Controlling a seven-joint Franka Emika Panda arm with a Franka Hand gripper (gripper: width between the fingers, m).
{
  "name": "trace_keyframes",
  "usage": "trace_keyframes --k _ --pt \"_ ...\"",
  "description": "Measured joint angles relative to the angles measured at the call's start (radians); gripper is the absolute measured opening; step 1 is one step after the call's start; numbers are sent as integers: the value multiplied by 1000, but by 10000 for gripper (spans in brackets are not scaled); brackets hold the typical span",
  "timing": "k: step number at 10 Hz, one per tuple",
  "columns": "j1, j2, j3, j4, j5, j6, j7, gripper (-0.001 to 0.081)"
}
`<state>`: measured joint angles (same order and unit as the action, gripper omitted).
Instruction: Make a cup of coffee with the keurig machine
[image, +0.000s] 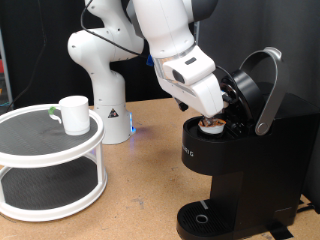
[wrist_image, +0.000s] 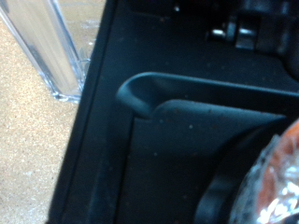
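While lid stands raised, tool (image: 212, 118) angled into keurig machine (image: 240, 170).

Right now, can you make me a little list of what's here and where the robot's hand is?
machine: keurig machine, black, lid up, at the exterior view's right
pod: brown-topped pod sitting in the machine's open top
gripper: gripper low over the pod; fingers hidden
cup: white cup on the round white stand, at the exterior view's left
drip tray: nothing on it
wrist view: black machine body, clear plastic part
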<state>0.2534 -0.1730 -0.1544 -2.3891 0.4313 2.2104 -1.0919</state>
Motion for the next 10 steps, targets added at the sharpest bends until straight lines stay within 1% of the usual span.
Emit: trace_keyframes --k 4,10 --pt "0 8 3 -5 0 18 9 808" --pt "0 20 8 6 -11 25 66 808"
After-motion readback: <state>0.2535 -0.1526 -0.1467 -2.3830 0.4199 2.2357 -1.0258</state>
